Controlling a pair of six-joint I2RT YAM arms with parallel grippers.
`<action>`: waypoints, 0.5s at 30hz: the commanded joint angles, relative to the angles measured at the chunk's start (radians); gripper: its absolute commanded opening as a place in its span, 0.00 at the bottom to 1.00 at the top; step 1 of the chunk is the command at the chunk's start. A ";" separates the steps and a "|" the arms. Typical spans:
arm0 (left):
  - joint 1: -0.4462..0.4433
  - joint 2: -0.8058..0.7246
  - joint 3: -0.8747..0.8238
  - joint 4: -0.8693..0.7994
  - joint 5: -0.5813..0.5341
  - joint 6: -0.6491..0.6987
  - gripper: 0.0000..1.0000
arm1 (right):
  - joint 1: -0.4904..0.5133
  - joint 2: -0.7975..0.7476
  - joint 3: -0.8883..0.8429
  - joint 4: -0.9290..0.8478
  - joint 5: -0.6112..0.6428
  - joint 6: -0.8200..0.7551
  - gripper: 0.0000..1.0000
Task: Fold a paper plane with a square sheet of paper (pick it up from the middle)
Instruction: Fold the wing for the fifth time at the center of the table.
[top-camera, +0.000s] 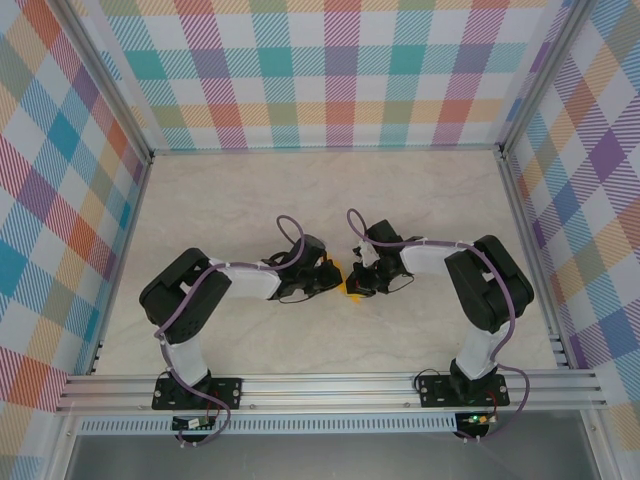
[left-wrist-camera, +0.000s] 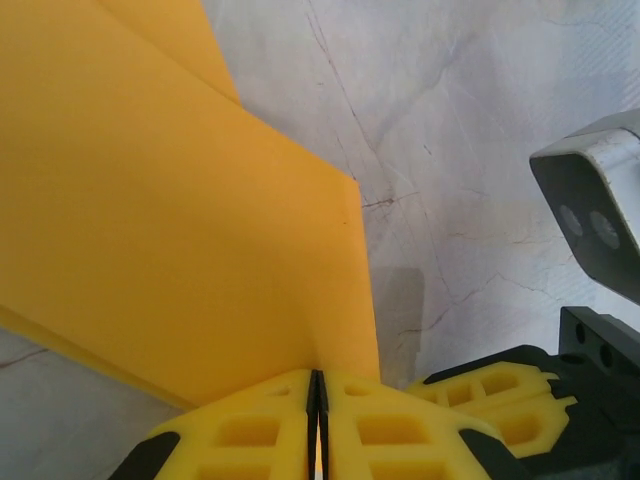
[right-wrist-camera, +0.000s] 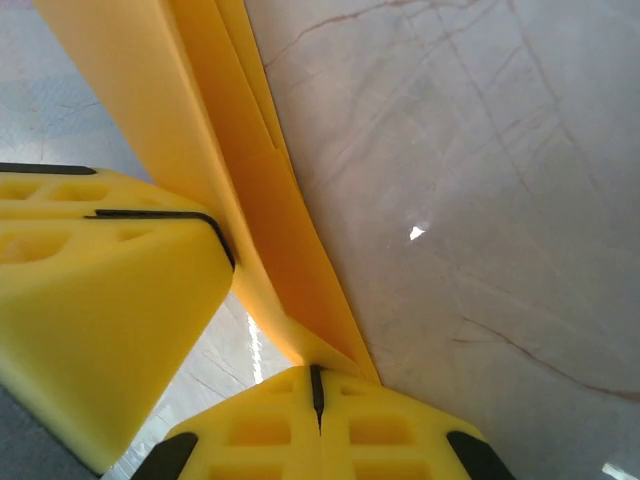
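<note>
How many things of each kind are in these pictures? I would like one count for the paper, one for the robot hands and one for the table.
Orange paper, folded in layers: 1
Robot hands, both closed on the paper: 2, the left hand and the right hand
Table: 1
Total: 4

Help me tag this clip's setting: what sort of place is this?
Probably a lab robot test cell, not a home: a pale marble-patterned tabletop, walled on three sides by colourful plaid panels in an aluminium frame, with two black-and-white robot arms bolted to a rail at its near edge.
</note>
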 joint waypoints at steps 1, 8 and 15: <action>-0.008 0.008 0.029 0.043 0.019 -0.024 0.11 | 0.008 0.085 -0.058 -0.071 0.153 0.004 0.03; -0.010 0.009 0.031 0.058 0.053 -0.040 0.11 | 0.008 0.086 -0.059 -0.071 0.155 0.004 0.02; -0.011 0.022 0.020 0.003 0.009 -0.056 0.11 | 0.007 0.091 -0.058 -0.073 0.164 0.008 0.02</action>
